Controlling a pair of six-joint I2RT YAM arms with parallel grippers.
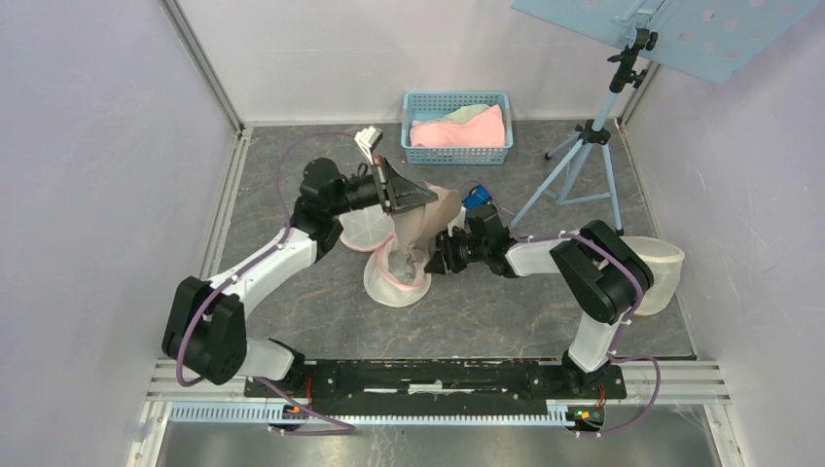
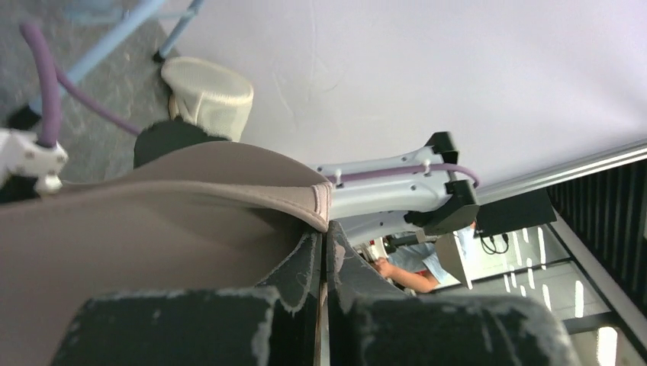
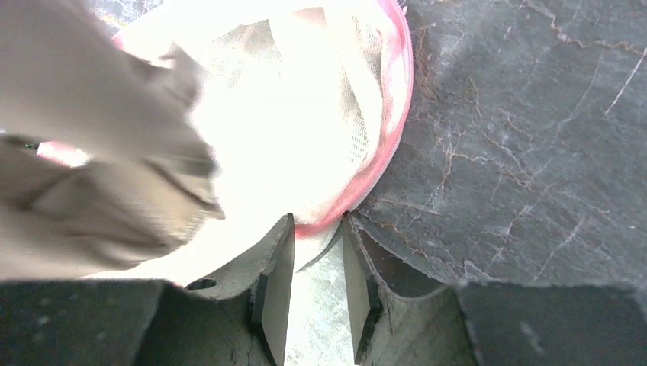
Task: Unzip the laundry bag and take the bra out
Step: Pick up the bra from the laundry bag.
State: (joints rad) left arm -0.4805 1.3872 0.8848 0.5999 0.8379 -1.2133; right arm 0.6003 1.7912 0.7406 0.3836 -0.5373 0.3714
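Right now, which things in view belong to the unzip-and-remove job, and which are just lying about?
Job: bra; laundry bag; left gripper, shut on the bra; right gripper, at the bag's pink rim.
Lying about: blue basket; tripod; white mesh item.

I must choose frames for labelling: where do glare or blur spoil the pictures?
Right wrist: laundry bag mesh burnt out to white, bra smeared by blur. Left wrist: bra edge fairly sharp, light even. Top external: evenly lit, sharp, no glare.

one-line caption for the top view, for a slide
left pincer holds the bra up over the open bag, right pincer at its rim
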